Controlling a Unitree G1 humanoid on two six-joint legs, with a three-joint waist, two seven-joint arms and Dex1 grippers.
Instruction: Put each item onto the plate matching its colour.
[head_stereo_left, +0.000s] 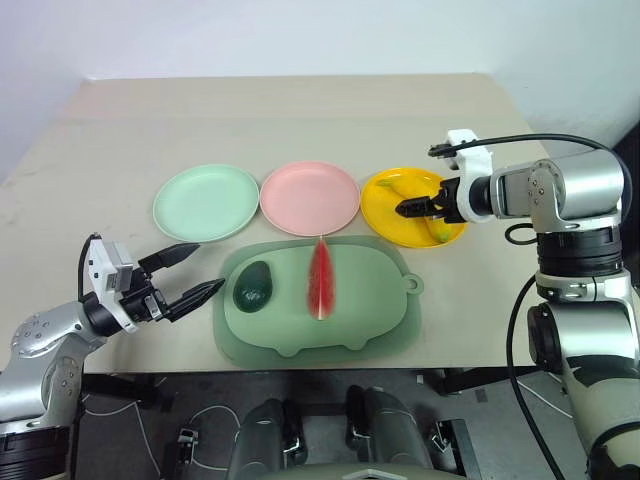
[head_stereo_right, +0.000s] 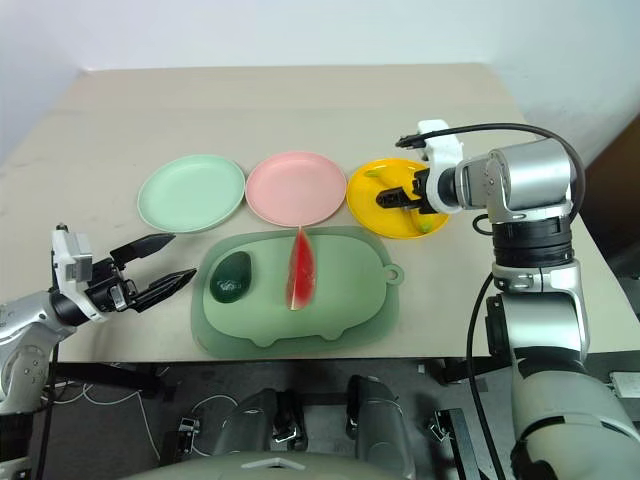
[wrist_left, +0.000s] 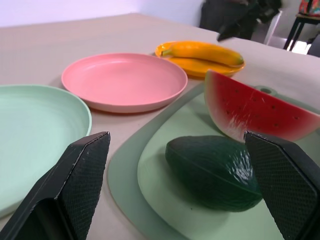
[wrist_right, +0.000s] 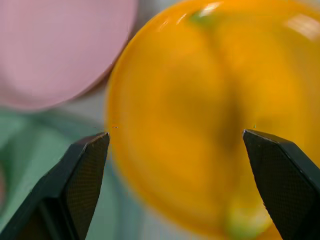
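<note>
A yellow banana (wrist_left: 202, 51) lies on the yellow plate (head_stereo_left: 385, 215) at the right end of the row of plates. My right gripper (head_stereo_left: 408, 208) hangs just above that plate, open, with nothing between its fingers. The pink plate (head_stereo_left: 309, 197) in the middle and the mint green plate (head_stereo_left: 205, 202) on the left are bare. In front of them, the red watermelon wedge (head_stereo_left: 320, 277) and the dark green avocado (head_stereo_left: 253, 285) rest on a mat. My left gripper (head_stereo_left: 208, 266) is open beside the mat's left edge, pointing at the avocado and apart from it.
The pale green mat (head_stereo_left: 380, 310) with a tab on its right lies near the table's front edge (head_stereo_left: 330, 368). The beige tabletop (head_stereo_left: 300, 120) stretches well beyond the plates. A black cable (head_stereo_left: 520, 330) hangs beside my right arm.
</note>
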